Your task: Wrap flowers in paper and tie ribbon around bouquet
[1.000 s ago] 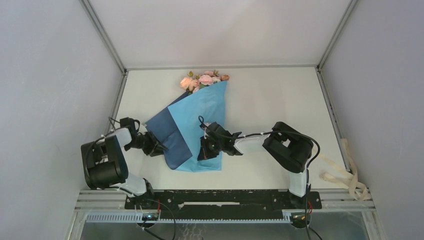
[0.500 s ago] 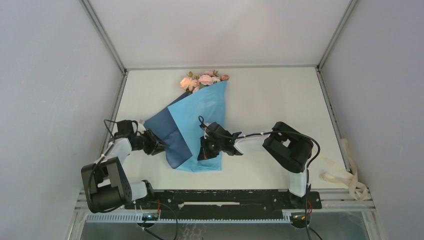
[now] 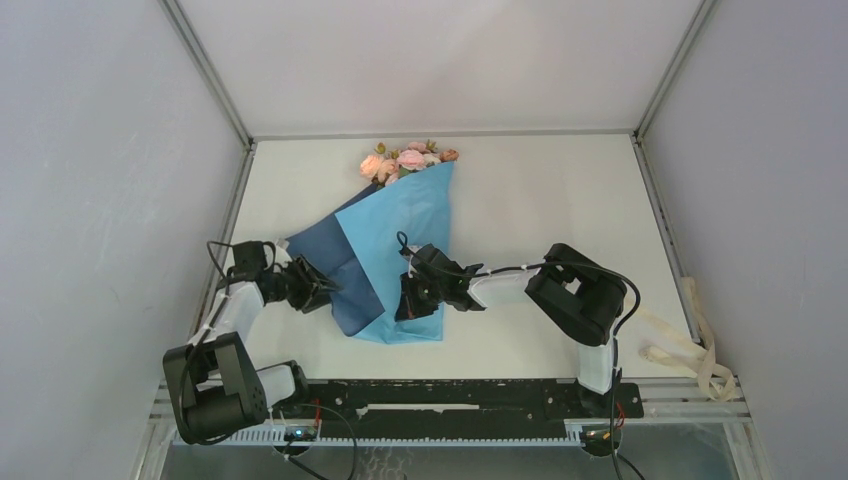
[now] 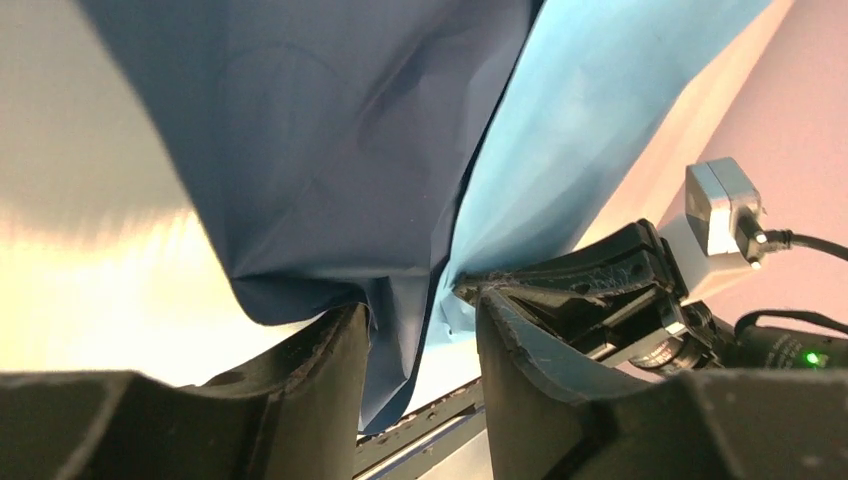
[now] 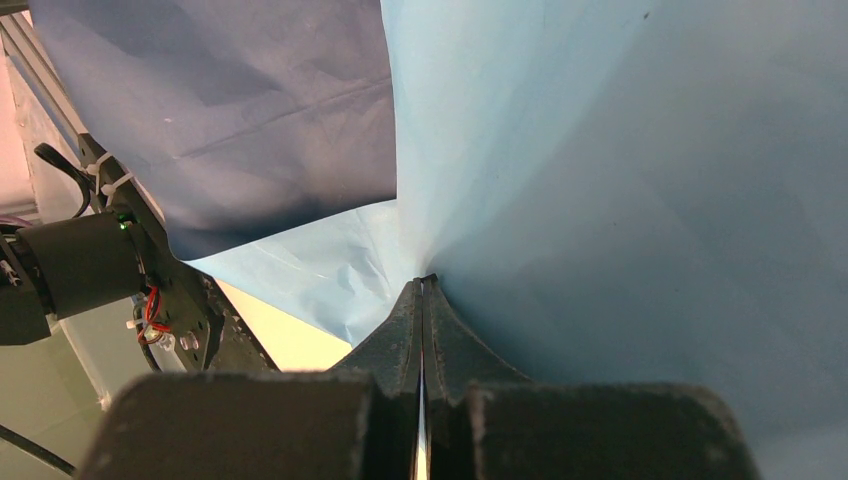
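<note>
— Both clenched?
— Only right jaws, pinching thin light-blue paper sheet [image 3: 405, 235] on white desk [image 3: 560, 190], holding fold well below pink roses [image 3: 405, 158]. Left jaws parted around navy flap [image 4: 330, 150], likely to grip.

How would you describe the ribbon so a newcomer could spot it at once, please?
Start at the white table and go to its near right corner. The ribbon lies there in loose loops, the only cream strip, apart from the blue paper.
</note>
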Controlling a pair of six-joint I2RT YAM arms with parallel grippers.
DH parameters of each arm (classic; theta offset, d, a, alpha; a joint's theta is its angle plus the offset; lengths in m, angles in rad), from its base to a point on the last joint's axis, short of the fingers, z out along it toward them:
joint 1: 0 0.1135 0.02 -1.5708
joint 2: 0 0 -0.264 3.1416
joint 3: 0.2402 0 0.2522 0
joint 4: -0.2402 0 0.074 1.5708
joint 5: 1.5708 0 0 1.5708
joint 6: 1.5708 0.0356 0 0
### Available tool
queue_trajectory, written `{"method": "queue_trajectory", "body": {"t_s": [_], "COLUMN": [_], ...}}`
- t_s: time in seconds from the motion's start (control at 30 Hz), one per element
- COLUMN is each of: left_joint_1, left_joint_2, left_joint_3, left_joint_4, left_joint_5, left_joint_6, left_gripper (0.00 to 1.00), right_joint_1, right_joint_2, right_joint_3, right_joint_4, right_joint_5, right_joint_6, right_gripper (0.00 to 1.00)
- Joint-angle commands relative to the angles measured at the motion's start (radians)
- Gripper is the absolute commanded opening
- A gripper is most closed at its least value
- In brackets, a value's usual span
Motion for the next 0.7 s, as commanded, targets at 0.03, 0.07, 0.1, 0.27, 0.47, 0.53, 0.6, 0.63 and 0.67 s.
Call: {"method": "queue_trajectory", "body": {"t_s": [0.03, 0.07, 0.1, 0.27, 0.47, 0.53, 0.6, 0.63, 0.67], "left_joint_1": [0.004, 0.005, 0.004, -0.023, -0.072, -0.072, -0.073, -0.072, -0.072], "left_joint_2": [-0.011, -0.009, -0.009, 0.000, 0.021, 0.033, 0.035, 0.034, 0.035], "left_joint_3": [0.013, 0.013, 0.009, 0.022, 0.001, -0.016, -0.025, -0.030, -0.032], "left_joint_4": [-0.075, -0.093, -0.107, -0.133, -0.077, -0.041, -0.010, 0.002, 0.013], "left_joint_5": [-0.116, -0.149, -0.182, -0.214, -0.219, -0.236, -0.233, -0.228, -0.224], "left_joint_6": [0.007, 0.020, 0.023, 0.038, 0.031, 0.035, 0.042, 0.043, 0.045], "left_gripper": [0.53, 0.56, 0.60, 0.71, 1.00, 1.00, 1.00, 1.00, 1.00], "right_joint_1": [0.004, 0.004, 0.005, 0.003, 0.002, 0.001, 0.002, 0.002, 0.002], "right_joint_2": [0.009, 0.008, 0.007, 0.000, -0.014, -0.017, -0.019, -0.019, -0.018], "right_joint_3": [0.020, 0.020, 0.019, 0.019, 0.020, 0.020, 0.020, 0.020, 0.020], "right_joint_4": [-0.053, -0.052, -0.051, -0.061, -0.084, -0.086, -0.083, -0.081, -0.079], "right_joint_5": [0.035, 0.036, 0.034, 0.036, 0.050, 0.053, 0.055, 0.056, 0.055], "right_joint_6": [-0.023, -0.023, -0.024, -0.029, -0.039, -0.039, -0.038, -0.036, -0.036], "right_gripper": [0.00, 0.00, 0.00, 0.00, 0.00, 0.00, 0.00, 0.00, 0.00]}}
